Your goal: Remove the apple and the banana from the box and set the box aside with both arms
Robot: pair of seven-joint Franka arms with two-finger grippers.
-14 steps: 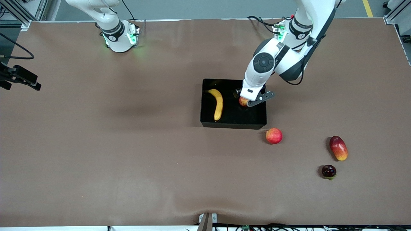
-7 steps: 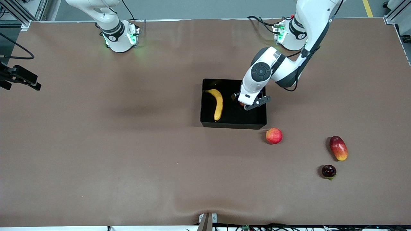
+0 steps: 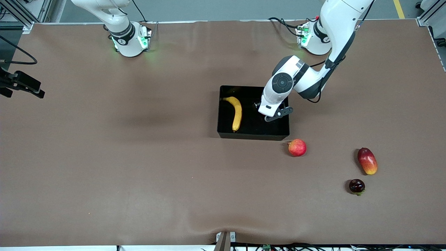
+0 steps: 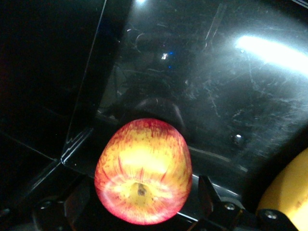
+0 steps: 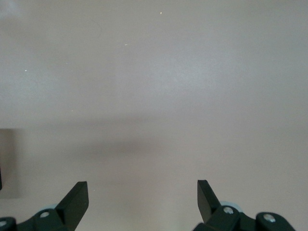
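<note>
The black box (image 3: 252, 136) stands mid-table, toward the left arm's end. The yellow banana (image 3: 237, 113) lies inside it; its edge shows in the left wrist view (image 4: 288, 197). My left gripper (image 3: 270, 113) is down inside the box beside the banana. In the left wrist view the streaked red-yellow apple (image 4: 143, 171) sits on the glossy box floor (image 4: 231, 96) between the open fingers of the left gripper (image 4: 142, 202), with a narrow gap at each side. The left wrist hides this apple in the front view. My right gripper (image 5: 143, 192) hangs open over bare table, at the edge of the front view.
A pinkish-red pomegranate (image 3: 297, 147) lies just outside the box's corner, nearer the front camera. A red-yellow mango (image 3: 367, 160) and a small dark red fruit (image 3: 356, 185) lie toward the left arm's end. My black right gripper juts in at the right arm's end.
The left arm's wrist has shifted slightly over the streaked apple, which showed beside it in the front view and is now covered. The right arm has not moved.
</note>
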